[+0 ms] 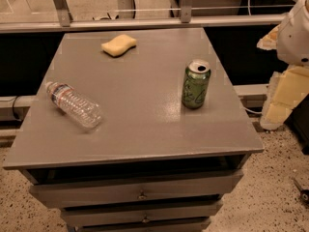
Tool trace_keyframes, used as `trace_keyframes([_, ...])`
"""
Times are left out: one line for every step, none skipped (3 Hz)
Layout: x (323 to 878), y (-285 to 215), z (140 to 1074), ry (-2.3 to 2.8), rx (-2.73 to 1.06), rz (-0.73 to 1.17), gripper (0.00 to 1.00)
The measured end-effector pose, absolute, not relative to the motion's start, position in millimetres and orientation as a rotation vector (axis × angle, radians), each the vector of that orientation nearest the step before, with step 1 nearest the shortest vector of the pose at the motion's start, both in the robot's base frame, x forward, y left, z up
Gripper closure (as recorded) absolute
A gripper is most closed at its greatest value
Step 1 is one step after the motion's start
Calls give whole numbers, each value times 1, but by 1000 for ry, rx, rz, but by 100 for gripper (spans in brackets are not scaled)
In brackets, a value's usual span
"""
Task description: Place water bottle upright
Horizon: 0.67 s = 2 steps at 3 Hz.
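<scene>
- Water bottle (75,105) lies on its side on the near left part of the grey tabletop (145,129). Its white cap points to the far left edge and its base to the near right. The red, white and blue label band sits close to the cap end, and the clear ribbed body rests flat on the surface.
- Below the near edge of the top, the cabinet's drawers (140,190) face the camera, each with a small knob at its middle. The cabinet stands on a speckled floor (270,197).
- A green soda can (196,85) stands upright on the right half of the top, a little farther back than the bottle and well apart from it. Its opened lid shows.
- The gripper (282,100) hangs off the right side of the table, beyond its edge, pale yellow under the arm's white housing (295,30). It touches nothing on the top and is well apart from the bottle. It is open.
- A yellow sponge (119,45) lies flat near the far edge, left of centre.
- A metal rail (145,23) runs across behind the table.
</scene>
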State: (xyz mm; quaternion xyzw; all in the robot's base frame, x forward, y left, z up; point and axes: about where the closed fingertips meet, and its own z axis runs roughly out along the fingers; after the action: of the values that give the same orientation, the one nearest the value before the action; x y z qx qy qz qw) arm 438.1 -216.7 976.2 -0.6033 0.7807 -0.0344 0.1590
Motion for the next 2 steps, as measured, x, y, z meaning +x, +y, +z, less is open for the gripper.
trace_keyframes([445,-204,981,2207,-1722,-85,0])
trace_keyframes([463,-171,990,2154,-1718,-39,0])
